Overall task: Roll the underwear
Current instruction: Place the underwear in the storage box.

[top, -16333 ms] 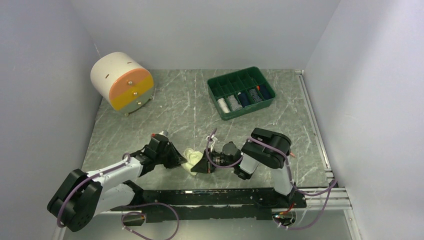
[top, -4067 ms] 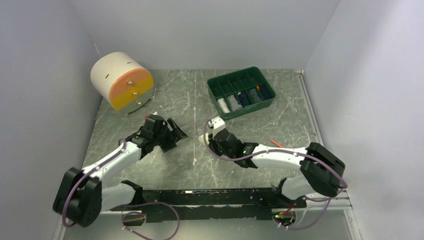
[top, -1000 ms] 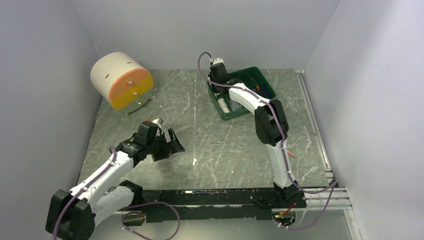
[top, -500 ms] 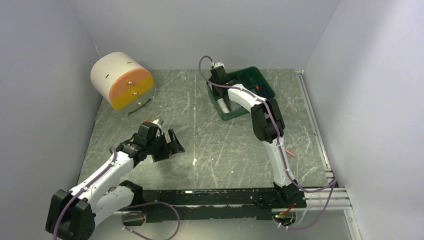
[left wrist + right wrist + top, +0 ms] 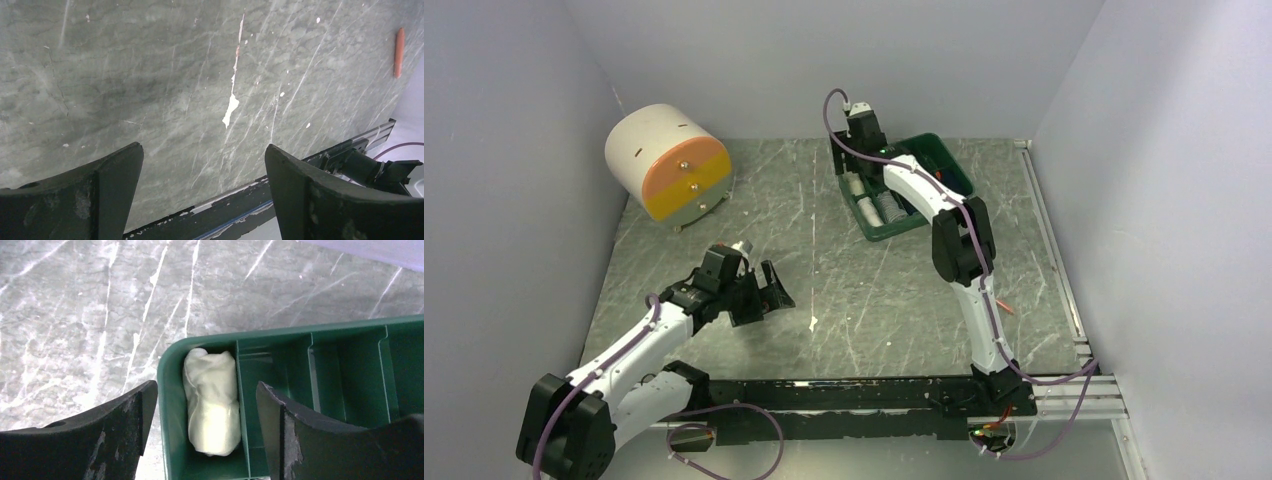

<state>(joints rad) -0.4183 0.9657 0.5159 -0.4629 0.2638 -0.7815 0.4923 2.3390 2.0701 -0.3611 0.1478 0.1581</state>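
In the overhead view the right arm lies across much of the green tray (image 5: 914, 225), and white and grey rolls in its uncovered compartments can be told apart there. In the right wrist view only one corner of the tray is shown, the rest being cut off by the lower and right edges of the picture. The underwear (image 5: 212, 400), cream-white and rolled into a tight bundle, is seen lying in the end compartment at that corner, directly beneath the gap of the right gripper (image 5: 206, 390). The jaws are spread wide and nothing is held. Whether the fingertips touch the tray cannot be told. The bundle is pressed against the outer wall on one side and the divider on the other, so little room is left beside it. The compartments to the right of the gripper are seen as bare green, and bare table (image 5: 75, 315) lies to its left and ahead of it. The left gripper (image 5: 205, 151) is likewise held wide apart with nothing between its fingers, over bare table marked by a white scuff just ahead. An orange stick (image 5: 399, 52) lies far ahead to its right, near the picture's edge. A dark rail (image 5: 350, 160) is partly hidden behind the right finger.
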